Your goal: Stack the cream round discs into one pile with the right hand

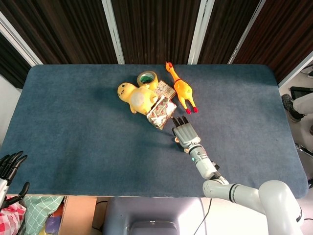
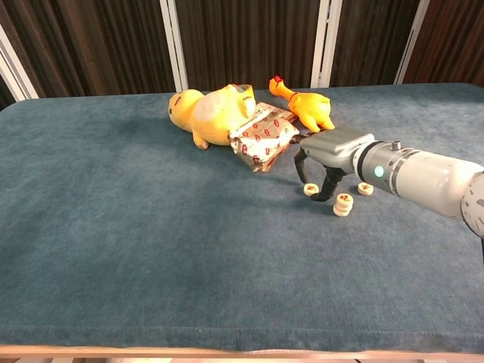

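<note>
Right hand (image 2: 324, 160) low over the blue cloth-covered table (image 2: 136, 249), palm down, fingers (image 2: 302, 165) curled downward around a single cream round disc (image 2: 310, 189); whether they actually pinch it I cannot tell. Just beside the hand, toward the robot, a short pile of cream round discs (image 2: 342, 204); another lone cream disc (image 2: 366, 188) shows behind the wrist. Beyond the fingertips lies a crinkled silver-and-red foil snack packet (image 2: 262, 136), touching a yellow plush duck (image 2: 204, 115). Orange rubber chicken (image 2: 306, 103) lies further back, with a green tape roll (image 1: 146, 78) behind the duck. Left hand (image 1: 10, 169) hangs off the table's near-left corner, fingers apart, empty.
</note>
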`<state>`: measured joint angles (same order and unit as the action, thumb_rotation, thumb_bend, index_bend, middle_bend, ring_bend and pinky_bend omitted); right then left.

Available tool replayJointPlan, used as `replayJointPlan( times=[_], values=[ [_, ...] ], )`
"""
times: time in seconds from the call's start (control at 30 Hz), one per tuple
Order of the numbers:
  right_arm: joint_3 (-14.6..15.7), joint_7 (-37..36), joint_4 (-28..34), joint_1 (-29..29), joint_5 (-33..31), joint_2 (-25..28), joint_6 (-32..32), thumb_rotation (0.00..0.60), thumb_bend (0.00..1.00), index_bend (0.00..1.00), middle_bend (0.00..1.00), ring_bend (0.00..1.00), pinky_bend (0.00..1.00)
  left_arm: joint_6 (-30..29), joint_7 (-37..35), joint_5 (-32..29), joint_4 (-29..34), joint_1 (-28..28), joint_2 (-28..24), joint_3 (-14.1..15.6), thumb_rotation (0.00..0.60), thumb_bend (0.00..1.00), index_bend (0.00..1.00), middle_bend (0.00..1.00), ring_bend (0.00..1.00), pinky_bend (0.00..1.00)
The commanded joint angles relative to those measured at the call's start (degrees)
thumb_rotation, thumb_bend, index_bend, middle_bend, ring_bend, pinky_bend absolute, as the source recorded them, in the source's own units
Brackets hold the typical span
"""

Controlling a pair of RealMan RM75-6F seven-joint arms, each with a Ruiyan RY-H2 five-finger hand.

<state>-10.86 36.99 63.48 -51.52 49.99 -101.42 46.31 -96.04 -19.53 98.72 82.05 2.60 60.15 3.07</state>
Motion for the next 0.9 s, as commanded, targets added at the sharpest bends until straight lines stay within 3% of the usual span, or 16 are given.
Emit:
replayJointPlan(
  times=[0.03, 0.67, 0.9],
  values=[
    [0.11, 0.03, 0.06, -0.01, -0.06, 0.05, 0.11, 0.600, 0.41, 0.59, 0.02, 0.00, 0.00, -0.08, -0.11, 0.09, -0.06, -0.02, -0.01, 0.03, 0.600, 0.44, 0.00, 0.00, 0.00, 0.07],
    [0.21, 1.14, -0.35, -0.80, -2.83, -0.39, -0.07, 0.600, 0.48, 0.63, 0.03, 0.00, 0.00, -0.32, -0.57, -0.15, -0.37, -0.15, -0.03, -0.14, 0.600, 0.44, 0.00, 0.00, 0.00, 0.07],
    [-0.10, -3.22, 6.60, 1.12, 1.32, 3.94, 2.98, 0.600, 0.48, 0.64, 0.03, 0.00, 0.00, -0.36, -0.39, -0.04, -0.30, -0.19, -0.03, -0.08, 0.600, 0.44, 0.00, 0.00, 0.00, 0.07]
  ],
)
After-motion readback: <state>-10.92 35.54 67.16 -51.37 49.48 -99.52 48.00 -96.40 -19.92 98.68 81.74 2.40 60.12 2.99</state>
